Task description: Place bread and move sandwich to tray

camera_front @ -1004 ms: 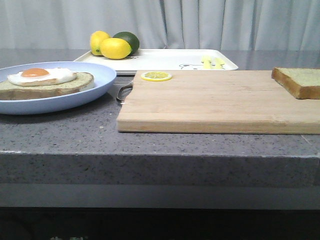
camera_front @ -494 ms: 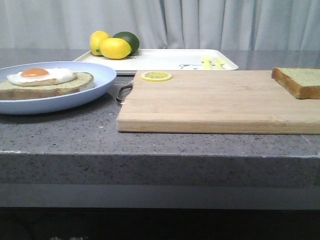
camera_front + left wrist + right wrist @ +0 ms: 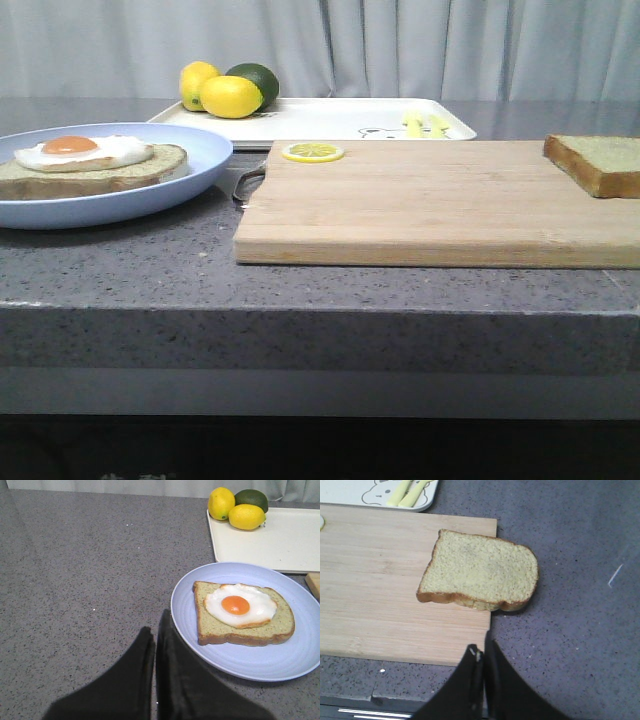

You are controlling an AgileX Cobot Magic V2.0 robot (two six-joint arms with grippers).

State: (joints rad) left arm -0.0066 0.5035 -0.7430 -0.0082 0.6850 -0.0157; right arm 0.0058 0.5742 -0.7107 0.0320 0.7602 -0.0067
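The bread [image 3: 600, 162] lies on the right end of the wooden cutting board [image 3: 430, 205]; in the right wrist view the bread [image 3: 480, 570] overhangs the board's edge. The sandwich [image 3: 95, 165], a slice with a fried egg, rests on the pale blue plate [image 3: 190, 180] at the left; the sandwich [image 3: 242, 612] also shows in the left wrist view. The white tray [image 3: 330, 120] sits behind the board. My left gripper [image 3: 155, 627] is shut and empty, beside the plate's rim. My right gripper [image 3: 482, 650] is shut and empty, short of the bread. Neither gripper shows in the front view.
Two lemons [image 3: 230, 97] and a lime [image 3: 255, 80] sit on the tray's far left corner. A lemon slice [image 3: 312, 152] lies on the board's back left. The grey counter's front edge [image 3: 320, 310] runs across the front view.
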